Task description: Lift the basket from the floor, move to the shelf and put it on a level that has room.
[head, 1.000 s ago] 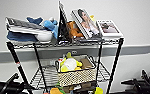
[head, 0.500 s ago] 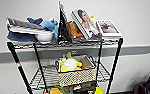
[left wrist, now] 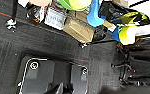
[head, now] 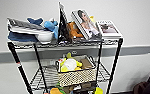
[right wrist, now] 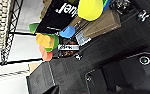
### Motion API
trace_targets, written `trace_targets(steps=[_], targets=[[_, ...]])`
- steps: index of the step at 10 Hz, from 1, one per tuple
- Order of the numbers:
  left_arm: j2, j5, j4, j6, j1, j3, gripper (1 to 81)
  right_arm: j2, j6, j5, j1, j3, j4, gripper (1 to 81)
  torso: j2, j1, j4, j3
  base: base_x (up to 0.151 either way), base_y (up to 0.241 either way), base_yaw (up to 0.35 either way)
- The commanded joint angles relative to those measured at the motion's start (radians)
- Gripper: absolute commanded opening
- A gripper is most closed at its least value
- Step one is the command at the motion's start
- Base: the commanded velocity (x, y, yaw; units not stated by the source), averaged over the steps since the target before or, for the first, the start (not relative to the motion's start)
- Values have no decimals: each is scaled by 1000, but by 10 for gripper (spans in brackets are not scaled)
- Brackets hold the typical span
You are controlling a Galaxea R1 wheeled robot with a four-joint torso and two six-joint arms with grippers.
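On the flat grey wire-grid level (head: 44, 76) of the tall black-pole shelf (head: 115, 62), beneath the tier of books (head: 86, 23): sat the small beige-white speckled woven basket (head: 76, 75), upright, yellow and white soft items inside. Seen again edge-on from the right wrist (right wrist: 1, 22). Looked down from both wrists on dark grey carpet floor (left wrist: 6, 52). Both claws were spread.

Basket (head: 77, 72) on the middle level (head: 42, 77) of the shelf (head: 116, 62), toward its right. Above it, books (head: 87, 23) on top.
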State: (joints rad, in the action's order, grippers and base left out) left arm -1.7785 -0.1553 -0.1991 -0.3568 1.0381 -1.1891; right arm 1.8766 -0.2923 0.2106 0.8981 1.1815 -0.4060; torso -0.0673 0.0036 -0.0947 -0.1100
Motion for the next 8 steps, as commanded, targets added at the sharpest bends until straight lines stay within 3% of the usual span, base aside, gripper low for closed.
trace_targets(steps=[1,4,8], targets=[[-107,148,130,-1,122,-110,811,132,2,27,64,166,93,811,0,0,0,0,0,0,0],[-206,209,171,-1,219,-214,811,207,13,27,118,252,124,811,0,0,0,0,0,0,0],[-341,272,262,-1,331,-360,811,377,19,-5,241,499,211,811,0,-1,0,1,0,0,0]])
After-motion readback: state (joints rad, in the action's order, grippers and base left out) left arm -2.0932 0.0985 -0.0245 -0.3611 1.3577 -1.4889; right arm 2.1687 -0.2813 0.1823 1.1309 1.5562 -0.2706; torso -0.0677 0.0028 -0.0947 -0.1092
